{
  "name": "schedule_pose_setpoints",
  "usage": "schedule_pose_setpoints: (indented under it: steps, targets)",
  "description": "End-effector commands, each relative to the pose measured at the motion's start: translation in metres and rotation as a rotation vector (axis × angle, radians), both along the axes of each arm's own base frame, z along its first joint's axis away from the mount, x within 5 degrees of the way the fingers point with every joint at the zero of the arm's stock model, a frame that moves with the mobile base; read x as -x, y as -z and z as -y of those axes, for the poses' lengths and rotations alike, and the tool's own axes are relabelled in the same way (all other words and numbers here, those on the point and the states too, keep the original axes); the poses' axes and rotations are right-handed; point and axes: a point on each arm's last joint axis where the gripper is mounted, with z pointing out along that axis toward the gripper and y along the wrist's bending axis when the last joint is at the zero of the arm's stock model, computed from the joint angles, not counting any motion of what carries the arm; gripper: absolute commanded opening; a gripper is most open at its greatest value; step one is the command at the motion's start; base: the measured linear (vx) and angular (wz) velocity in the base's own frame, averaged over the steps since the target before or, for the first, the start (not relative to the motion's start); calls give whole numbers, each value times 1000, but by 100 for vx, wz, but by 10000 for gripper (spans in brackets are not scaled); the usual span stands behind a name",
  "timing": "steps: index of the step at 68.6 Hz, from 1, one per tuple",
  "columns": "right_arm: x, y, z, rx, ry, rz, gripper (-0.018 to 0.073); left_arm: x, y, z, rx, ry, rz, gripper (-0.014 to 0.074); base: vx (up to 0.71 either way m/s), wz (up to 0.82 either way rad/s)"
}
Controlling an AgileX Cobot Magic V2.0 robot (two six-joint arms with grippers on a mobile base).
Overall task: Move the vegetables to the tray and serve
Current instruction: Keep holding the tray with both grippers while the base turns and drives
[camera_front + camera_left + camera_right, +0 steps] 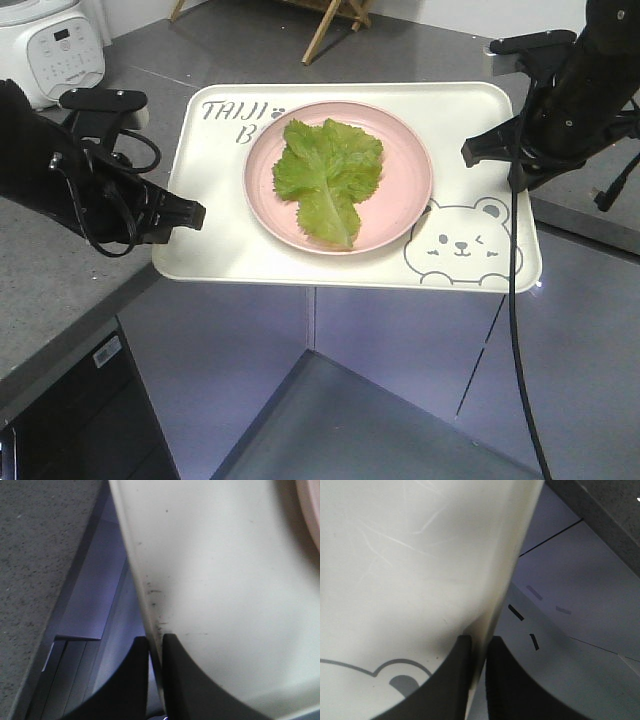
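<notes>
**Surroundings.** The tray (220, 240) is held clear of any surface, over the grey floor (380, 420). A speckled grey counter (40, 270) lies to the tray's left, partly under the left arm. A white appliance (50, 45) stands beyond the tray's far left corner, and wooden legs (335, 20) stand beyond its far edge. A black cable (520, 330) hangs past the tray's near right corner.

**Load.** The vegetables (325, 175), a single lettuce leaf, lie on a pink plate (400, 200) at the tray's centre. A bear drawing (462, 245) occupies the near right corner.

**Grippers.** The left gripper (190, 213) is clamped on the tray's left rim. The right gripper (478, 150) is clamped on its right rim.

**View differences.**
- Only the front view shows the leaf.
- The left wrist view shows the left gripper (156, 642) pinching the rim, one finger on each side, with dark scuffs on the tray (225, 580), a sliver of plate (311, 510), and the counter (40, 555).
- The right wrist view shows the right gripper (479, 640) pinching the rim of the tray (410, 570) in the same way, beside the bear's ear (400, 672).
</notes>
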Motion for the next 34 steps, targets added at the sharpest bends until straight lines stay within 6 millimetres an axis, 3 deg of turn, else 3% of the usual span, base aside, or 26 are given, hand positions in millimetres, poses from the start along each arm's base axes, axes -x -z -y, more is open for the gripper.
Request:
schedule_pose_setpoints:
  steps: [1, 34]
  targets:
    - [16, -28, -11, -91, -61, 50, 25, 3, -33, 11, 140, 15, 162, -6, -1, -23]
    - [16, -28, -11, -91, -61, 50, 25, 3, -33, 11, 140, 15, 162, -6, -1, -24]
